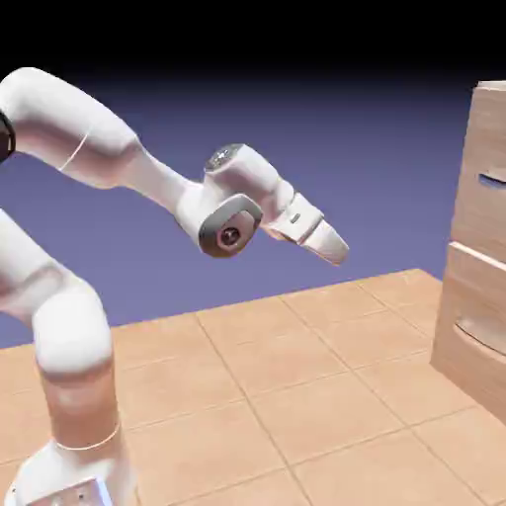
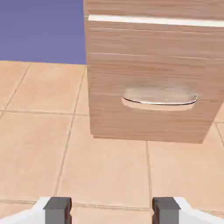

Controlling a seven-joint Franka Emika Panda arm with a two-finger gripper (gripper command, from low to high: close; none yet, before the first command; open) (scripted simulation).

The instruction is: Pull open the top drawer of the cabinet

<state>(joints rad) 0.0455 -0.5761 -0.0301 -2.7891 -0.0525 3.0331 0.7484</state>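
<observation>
Two fingertips (image 2: 112, 211) stand wide apart with nothing between them, low in the hand view. In the exterior view, the top drawer (image 1: 484, 188) sits at the upper right edge of the frame, well apart from the gripper (image 1: 334, 259), to its right and higher. Its handle (image 1: 491, 182) is the likely target, so the hand should rise while reaching toward the cabinet (image 1: 445, 336).
</observation>
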